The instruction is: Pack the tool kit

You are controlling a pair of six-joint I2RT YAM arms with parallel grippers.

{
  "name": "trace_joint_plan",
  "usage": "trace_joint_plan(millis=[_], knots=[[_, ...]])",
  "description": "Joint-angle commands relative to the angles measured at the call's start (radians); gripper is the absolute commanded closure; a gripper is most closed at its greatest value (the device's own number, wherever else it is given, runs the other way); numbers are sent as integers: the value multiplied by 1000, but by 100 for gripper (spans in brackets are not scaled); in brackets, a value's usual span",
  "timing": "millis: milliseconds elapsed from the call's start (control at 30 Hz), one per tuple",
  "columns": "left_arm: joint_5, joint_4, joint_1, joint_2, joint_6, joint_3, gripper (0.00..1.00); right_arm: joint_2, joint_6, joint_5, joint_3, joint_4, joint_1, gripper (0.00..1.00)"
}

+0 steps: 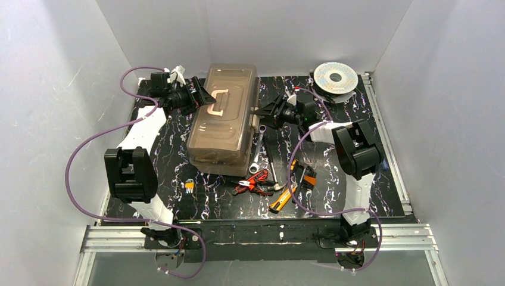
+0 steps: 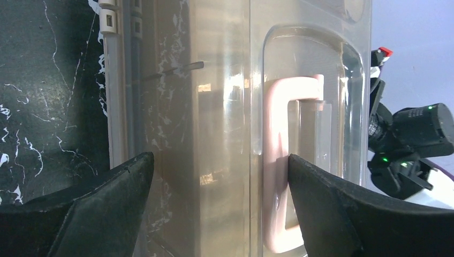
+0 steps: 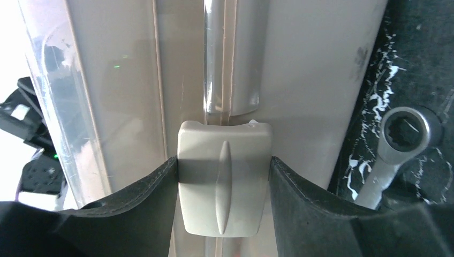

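One black marbled table (image 1: 381, 179) carries everything. One toolbox (image 1: 223, 128), beige under a closed smoky translucent lid, lies just toward 11 o'clock of the table's middle, its long axis running 12 to 6. One pale C-shaped handle (image 1: 218, 102) lies flat in the lid's recess.

Two arms reach in. The left gripper (image 1: 201, 95) is at the toolbox's 9 o'clock side with its jaws spread wide. In the left wrist view it is over the lid, one fingertip lying in line with the handle. The right gripper (image 1: 266, 111) is at the 3 o'clock side. Its two fingers (image 3: 300, 182) are narrowed onto one beige latch (image 3: 225, 182), touching it on both sides.

One silver wire spool (image 1: 336, 77) sits at the table's 1 o'clock corner, well apart from the toolbox.

Loose tools lie at 4 to 5 o'clock of the toolbox:
- One silver wrench (image 1: 258, 149) lies just beside the box wall.
- One pair of red pliers (image 1: 251, 185) lies near the wrench.
- One yellow knife (image 1: 282, 201) lies nearest the table's near edge.
- Several dark tools lie among them, too tangled to count.

One small orange-and-black item (image 1: 189, 186) lies alone at 7 o'clock of the toolbox.
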Motion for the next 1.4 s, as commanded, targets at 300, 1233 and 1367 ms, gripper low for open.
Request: trace_joint_plan(millis=[300,1233,1367], knots=[[-32,-107,-36,19,44,7,9,-196,-341,199,95,-445,58,64],[-186,-144,-41,-204,143,-3,5,-434,-589,428,30,-695,8,25],[-259,-151,-66,-246,198,-6,6,-449,-620,411,48,-706,11,27]])
